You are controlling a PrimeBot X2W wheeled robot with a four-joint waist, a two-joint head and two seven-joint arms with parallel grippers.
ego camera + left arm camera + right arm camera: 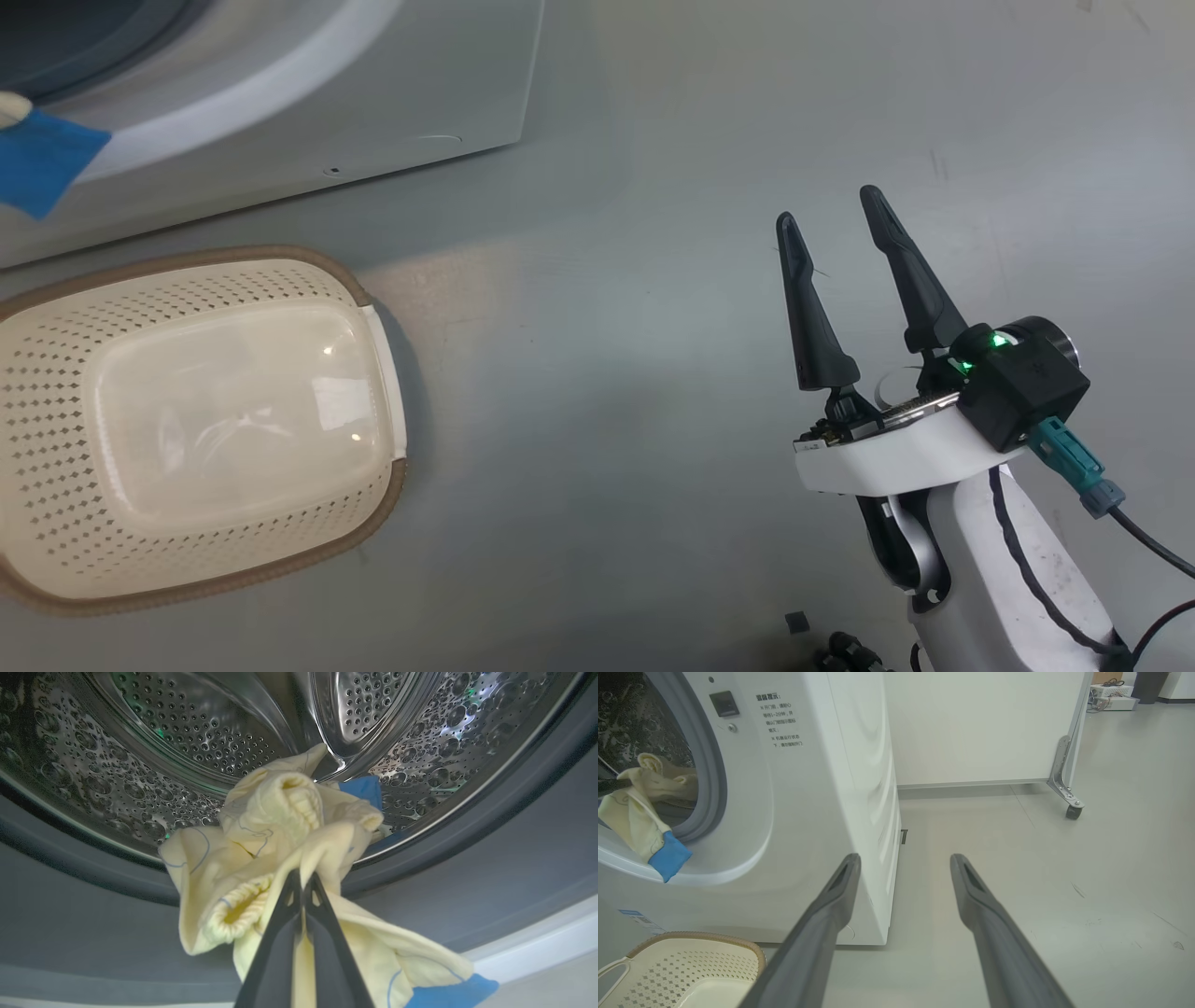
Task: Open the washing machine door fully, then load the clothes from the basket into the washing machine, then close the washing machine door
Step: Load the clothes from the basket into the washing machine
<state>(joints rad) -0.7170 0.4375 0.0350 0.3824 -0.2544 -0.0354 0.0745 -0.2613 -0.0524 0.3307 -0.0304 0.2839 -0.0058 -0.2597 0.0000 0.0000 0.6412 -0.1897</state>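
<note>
My left claw (302, 879) is clamped on the clothes (261, 830), a light, soft, floppy yellow bundle hanging over the gasket (504, 826) at the washing machine (808, 788) mouth, probably best held by a thick bunched fold, while my right claw (827, 207) hangs wide and empty above the floor (653, 373).

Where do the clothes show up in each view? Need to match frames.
Head view: clothes, blue cuff at upper left edge.
Left wrist view: clothes at centre, pinched in left gripper.
Right wrist view: clothes far left, blue cuff hanging down.
Shared landmark: washing machine, white front.
</note>
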